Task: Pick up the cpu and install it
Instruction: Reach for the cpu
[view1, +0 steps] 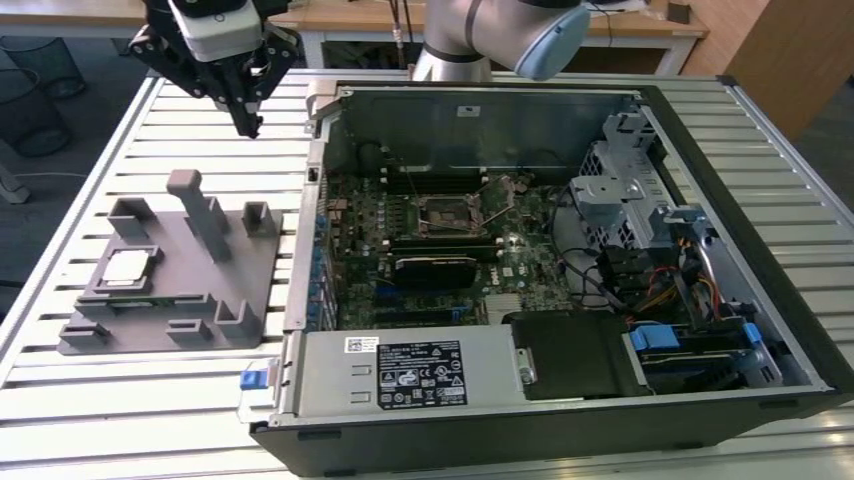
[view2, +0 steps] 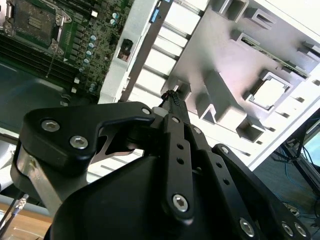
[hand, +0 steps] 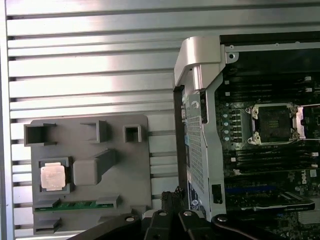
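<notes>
exterior view: gripper (view1: 248, 126) clenched (holding nothing) hangs well apart from the cpu (view1: 130, 268) seated in grey fixture (view1: 150, 337).

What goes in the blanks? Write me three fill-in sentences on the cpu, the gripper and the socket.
1. The cpu lies on the grey ____, outside the computer case.
2. The shut gripper hangs above the slatted table, holding ____.
3. The motherboard's socket is ____.
Missing words: fixture; nothing; empty.
</notes>
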